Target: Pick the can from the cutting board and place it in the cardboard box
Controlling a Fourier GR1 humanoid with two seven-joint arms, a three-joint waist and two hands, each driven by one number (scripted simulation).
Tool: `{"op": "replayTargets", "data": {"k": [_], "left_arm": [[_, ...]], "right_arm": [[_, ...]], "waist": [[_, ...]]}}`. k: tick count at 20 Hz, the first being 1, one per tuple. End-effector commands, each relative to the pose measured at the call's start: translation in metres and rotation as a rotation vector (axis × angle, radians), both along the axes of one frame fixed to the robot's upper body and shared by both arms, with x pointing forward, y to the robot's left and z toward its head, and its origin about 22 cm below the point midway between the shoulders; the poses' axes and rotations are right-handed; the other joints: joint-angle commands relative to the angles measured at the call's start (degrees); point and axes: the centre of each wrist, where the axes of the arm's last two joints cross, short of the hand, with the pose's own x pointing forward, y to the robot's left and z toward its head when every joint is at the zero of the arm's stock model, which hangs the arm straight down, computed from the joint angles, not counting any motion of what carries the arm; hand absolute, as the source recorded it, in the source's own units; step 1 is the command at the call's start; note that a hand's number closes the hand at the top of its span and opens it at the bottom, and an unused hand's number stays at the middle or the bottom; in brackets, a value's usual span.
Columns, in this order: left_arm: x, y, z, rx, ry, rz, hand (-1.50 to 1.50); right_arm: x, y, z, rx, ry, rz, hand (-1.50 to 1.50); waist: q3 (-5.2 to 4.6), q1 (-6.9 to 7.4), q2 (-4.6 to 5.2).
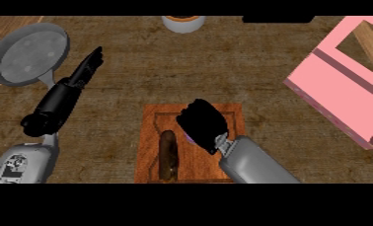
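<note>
A wooden cutting board point(226, 114) lies at the lower middle of the counter. My right hand point(203, 124) is over its upper middle, fingers curled down round the can point(188, 137). Only a thin purple sliver of the can shows at the hand's lower left edge; the rest is hidden. The box point(331, 89) appears pink and open-topped, and it stands tilted at the right edge, well apart from the hand. My left hand point(86, 69) rests open at the left, fingers straight and pointing up, holding nothing.
A brown elongated object point(169, 155) lies on the board's left half, beside my right hand. A grey pan point(33, 55) sits at the upper left, close to my left hand. A white cup point(183, 23) and a dark object point(277, 18) stand at the far edge.
</note>
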Motion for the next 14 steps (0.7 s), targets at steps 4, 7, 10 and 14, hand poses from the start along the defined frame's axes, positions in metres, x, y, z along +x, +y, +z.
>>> {"op": "replayTargets", "data": {"k": [4, 7, 10, 14], "left_arm": [[-0.006, 0.015, 0.005, -0.005, 0.006, 0.001, 0.0], [0.003, 0.005, -0.021, 0.001, 0.002, 0.007, 0.0], [-0.003, -0.008, -0.01, 0.006, 0.0, -0.006, 0.0], [-0.002, -0.013, 0.0, -0.008, -0.012, -0.002, 0.0]], "right_arm": [[0.005, 0.006, -0.015, 0.065, -0.095, 0.11, 1.5], [0.002, 0.015, 0.009, 0.116, -0.142, 0.13, 1.5], [-0.005, -0.016, -0.02, 0.149, -0.204, 0.176, 1.5], [0.017, -0.041, -0.008, 0.299, -0.178, -0.059, 1.5]], "waist": [[0.01, 0.14, 0.08], [-0.01, -0.22, 0.11], [0.01, -0.18, 0.09], [0.04, -0.4, 0.15]]}}
